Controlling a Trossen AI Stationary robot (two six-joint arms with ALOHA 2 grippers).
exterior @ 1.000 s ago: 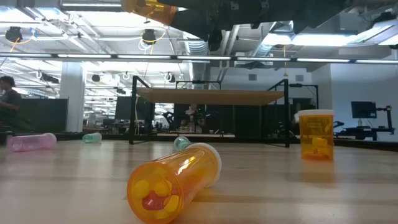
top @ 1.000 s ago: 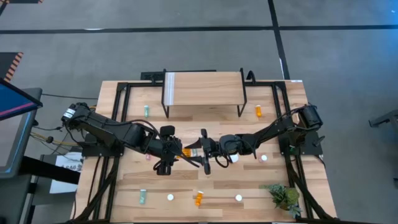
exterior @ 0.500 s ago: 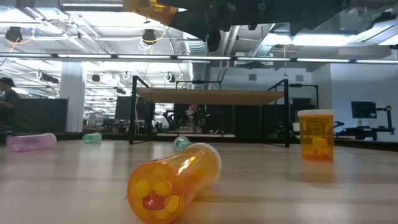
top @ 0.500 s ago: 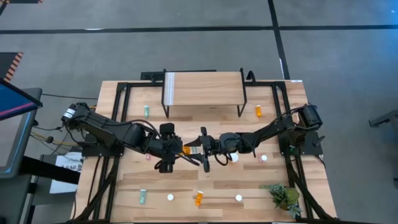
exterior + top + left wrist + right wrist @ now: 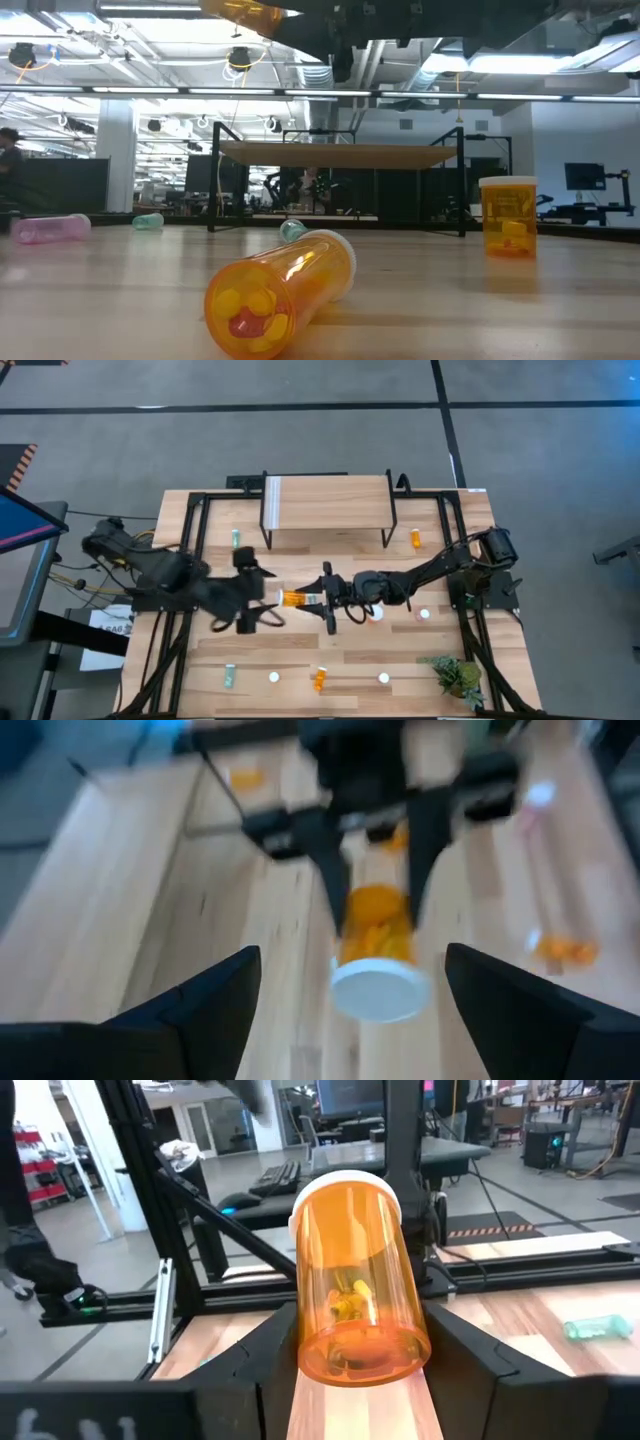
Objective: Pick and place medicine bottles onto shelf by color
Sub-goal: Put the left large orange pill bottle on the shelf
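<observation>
High view: a light-wood slatted tabletop (image 5: 300, 660) on a black frame is being seen from above, with grey floor crossed by dark lines around it. The small raised light-wood shelf on thin black legs (image 5: 330, 500) is standing at the far edge, its top bare. An orange white-capped medicine bottle (image 5: 297, 600) is being held above mid-table by the right gripper (image 5: 328, 600), whose fingers are clamped on its sides. The left gripper (image 5: 262, 603) is lying just beside the bottle's cap end, apart from it, fingers spread wide. Small bottles are lying scattered: a teal one (image 5: 236, 538) near the shelf's left leg, an orange one (image 5: 416, 539) by its right leg, another orange one (image 5: 319, 680) near the front edge. A small green plant (image 5: 456, 676) is sitting at the front right corner.

Low view: a lying orange pill bottle (image 5: 280, 290) is filling the foreground; a wide upright orange bottle (image 5: 508, 216) is standing to the right, a pink one (image 5: 50, 228) lying at left. An open workshop with ceiling lights is showing behind.

Left wrist view: the held bottle, cap (image 5: 380, 990) forward, is being framed between wide-open dark fingers (image 5: 200, 1010).

Right wrist view: the bottle is being gripped between the fingers (image 5: 255, 1370); desks and monitors are showing beyond.
</observation>
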